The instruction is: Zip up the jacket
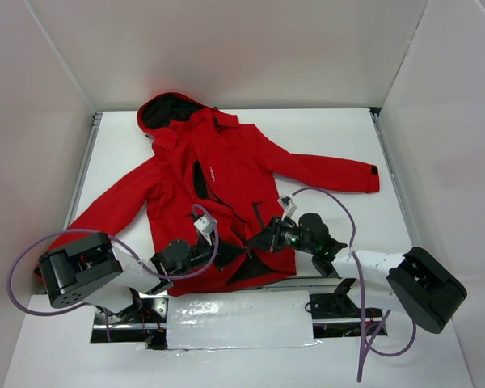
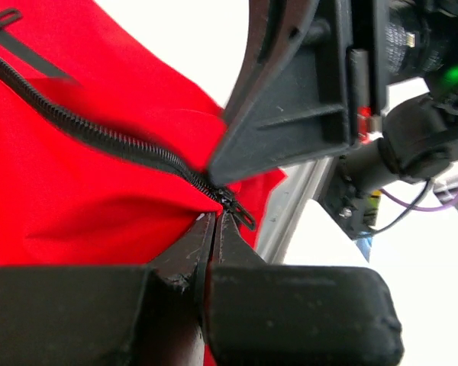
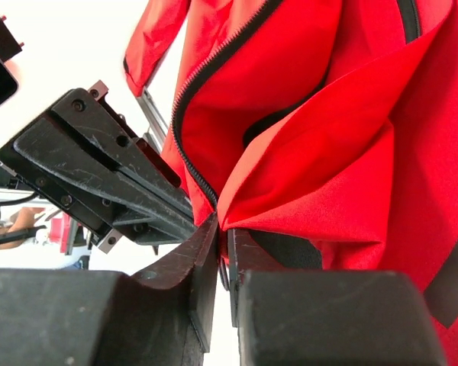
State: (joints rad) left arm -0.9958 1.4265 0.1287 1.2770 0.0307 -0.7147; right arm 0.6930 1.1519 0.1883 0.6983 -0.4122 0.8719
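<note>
So we've got the white tabletop [image 1: 323,137] with the jacket [image 1: 226,178] spread front-up across the middle of it. The hood points at the far edge and the hem sits at the near edge. One sleeve runs toward the near-left corner, the other reaches out to the right edge. The front is partly open, and dark lining shows at the chest and down by the hem.

Both arms meet at the hem near the middle of the near edge. The left end effector [image 2: 215,223] is closed, pinching the red fabric right at the bottom of the front zipper [image 2: 99,133]. The right end effector [image 3: 222,232] sits just beside it. Its jaws are a sliver apart with the edge of the fabric right at the tips, and we honestly can't tell if it's gripping anything.

The little zipper slider [image 2: 237,206] sits at the bottom end of the teeth, just above the left fingertips.
</note>
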